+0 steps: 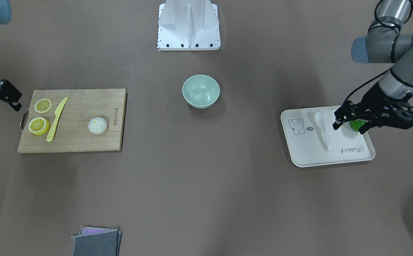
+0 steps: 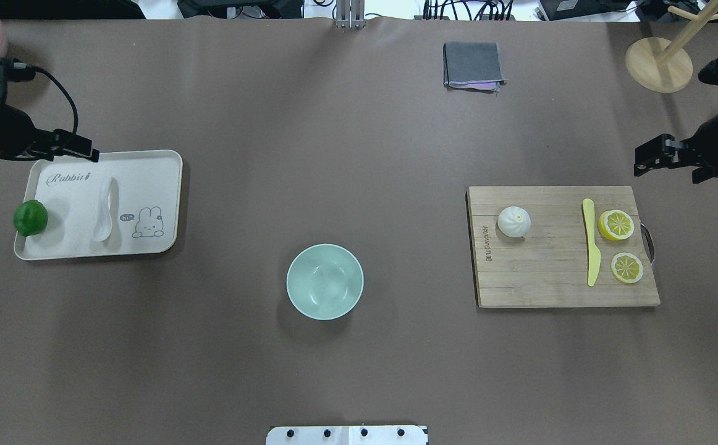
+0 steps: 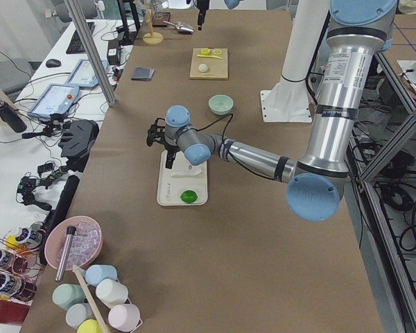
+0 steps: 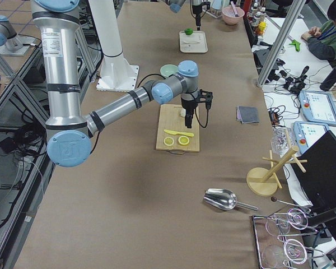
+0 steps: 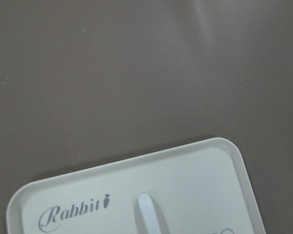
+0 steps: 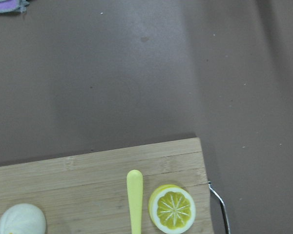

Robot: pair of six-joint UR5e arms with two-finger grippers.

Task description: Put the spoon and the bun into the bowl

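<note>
On the table [image 2: 359, 154]: one spoon [image 2: 105, 210], one bun [image 2: 513, 221], one bowl [image 2: 309, 290].

mint-green bowl [image 2: 325, 282], white bun [image 2: 513, 221]

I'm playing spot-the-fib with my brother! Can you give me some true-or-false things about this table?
1. The bowl is empty. True.
2. The bun sits on the tray. False: it sits on the wooden board, far from the tray.
3. The spoon and the lime share the tray. True.
4. The left pincer is holding the spoon. False: the pincer hangs open near the tray, and the spoon lies free.
5. Two lemon slices lie beside the yellow knife. True.
</note>
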